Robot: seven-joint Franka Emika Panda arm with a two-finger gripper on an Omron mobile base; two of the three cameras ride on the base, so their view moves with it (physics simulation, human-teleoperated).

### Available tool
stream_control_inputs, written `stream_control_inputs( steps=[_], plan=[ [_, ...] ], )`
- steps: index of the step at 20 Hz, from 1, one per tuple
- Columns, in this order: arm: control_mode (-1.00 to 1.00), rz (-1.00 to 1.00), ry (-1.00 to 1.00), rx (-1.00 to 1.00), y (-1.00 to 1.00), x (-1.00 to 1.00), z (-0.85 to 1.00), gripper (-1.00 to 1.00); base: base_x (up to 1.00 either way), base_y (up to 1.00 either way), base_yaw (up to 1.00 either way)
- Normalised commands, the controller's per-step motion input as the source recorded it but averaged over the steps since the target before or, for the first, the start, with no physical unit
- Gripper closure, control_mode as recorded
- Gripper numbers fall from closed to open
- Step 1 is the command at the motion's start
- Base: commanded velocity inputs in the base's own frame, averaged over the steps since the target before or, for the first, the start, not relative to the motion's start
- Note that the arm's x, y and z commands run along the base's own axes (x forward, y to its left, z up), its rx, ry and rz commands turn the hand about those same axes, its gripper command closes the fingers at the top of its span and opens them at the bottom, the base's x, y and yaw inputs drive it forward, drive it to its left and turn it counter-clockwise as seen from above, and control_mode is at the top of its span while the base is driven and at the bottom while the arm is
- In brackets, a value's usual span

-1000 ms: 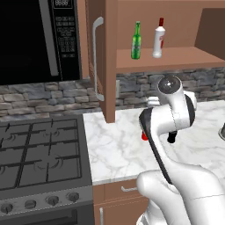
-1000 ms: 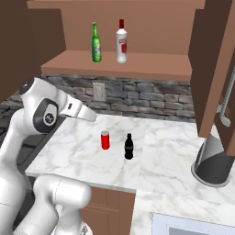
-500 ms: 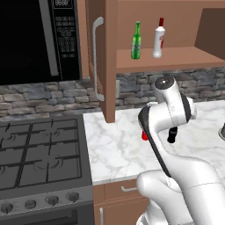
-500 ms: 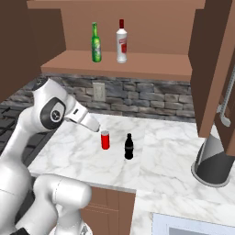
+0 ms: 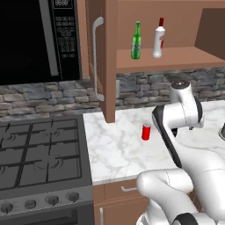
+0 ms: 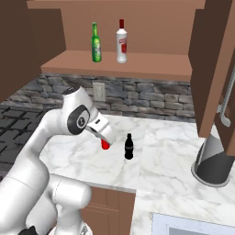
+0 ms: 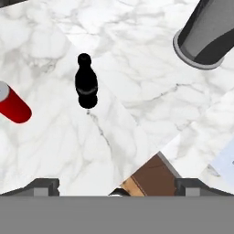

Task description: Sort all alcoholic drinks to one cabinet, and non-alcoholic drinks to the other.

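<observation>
A green bottle (image 5: pixel 136 40) and a white bottle with a red cap (image 5: pixel 159 38) stand side by side on the shelf of the open wall cabinet (image 5: pixel 176 58). From the right the same green bottle (image 6: pixel 96 43) and white bottle (image 6: pixel 121 41) show on that shelf (image 6: pixel 114 65). On the marble counter stand a red can (image 5: pixel 146 132) and a small black bottle (image 6: pixel 129 147). My gripper (image 7: pixel 117 186) hangs open and empty above the counter. The black bottle (image 7: pixel 86 87) and red can (image 7: pixel 13 107) lie ahead of its fingertips, apart from them. In the right base view the hand partly covers the can (image 6: pixel 106 146).
The open door with its grey handle (image 5: pixel 97 57) juts out left of the shelf. A second cabinet door (image 6: pixel 215 69) stands at the right. A dark grey pot (image 6: pixel 213 158) sits at the counter's right end. Stove (image 5: pixel 39 154) and microwave (image 5: pixel 35 39) are to the left.
The arm has swung right and down over the counter, bringing the hand close above the red can and black bottle. The gripper stayed open. The drinks have not moved.
</observation>
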Motion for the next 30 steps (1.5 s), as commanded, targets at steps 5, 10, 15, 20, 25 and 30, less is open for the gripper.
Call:
stream_control_inputs(
  steps=[5,10,15,20,25,30],
  plan=[
    [-1.0,0.03,0.0,0.02,-0.17,0.02,-0.45,-1.0,0.0,0.0,0.0],
    [-1.0,0.03,0.0,0.0,-0.03,0.06,-0.29,-1.0,0.0,0.0,0.0],
    [-1.0,0.01,0.0,0.0,-0.05,0.14,-0.19,-1.0,0.0,0.0,0.0],
    [-1.0,0.0,0.0,0.0,-0.06,0.08,-0.08,-1.0,0.0,0.0,0.0],
    [-1.0,0.0,0.0,0.0,-0.12,0.16,0.0,-1.0,0.0,0.0,0.0],
    [-1.0,0.02,0.0,0.0,-0.09,0.2,-0.07,-1.0,0.0,0.0,0.0]
  ],
)
